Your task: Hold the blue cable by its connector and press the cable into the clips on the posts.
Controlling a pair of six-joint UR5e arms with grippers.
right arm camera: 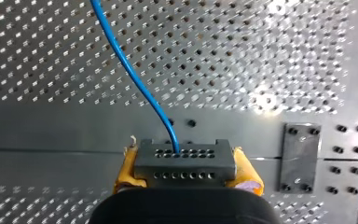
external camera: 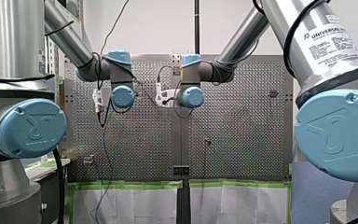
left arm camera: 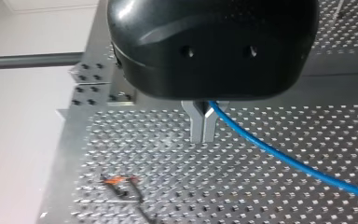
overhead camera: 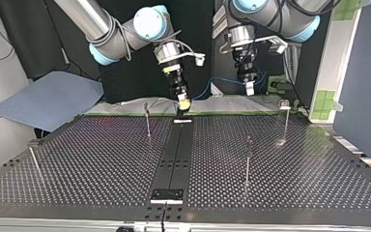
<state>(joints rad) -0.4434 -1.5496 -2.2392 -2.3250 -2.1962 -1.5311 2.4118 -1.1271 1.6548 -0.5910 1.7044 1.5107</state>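
Two hands: right hand [right arm camera: 185, 171] pinches connector [right arm camera: 184, 159]; left hand [left arm camera: 203, 129] seemingly pinches blue cable [left arm camera: 279, 156].

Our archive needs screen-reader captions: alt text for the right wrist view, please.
My right gripper clamps a grey connector block between yellow pads. The blue cable runs from it away over the perforated table.

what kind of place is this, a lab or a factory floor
Most likely a robotics lab or test cell rather than a production line. My right arm and my left arm reach over a perforated table fitted with thin posts, handling a single blue cable.
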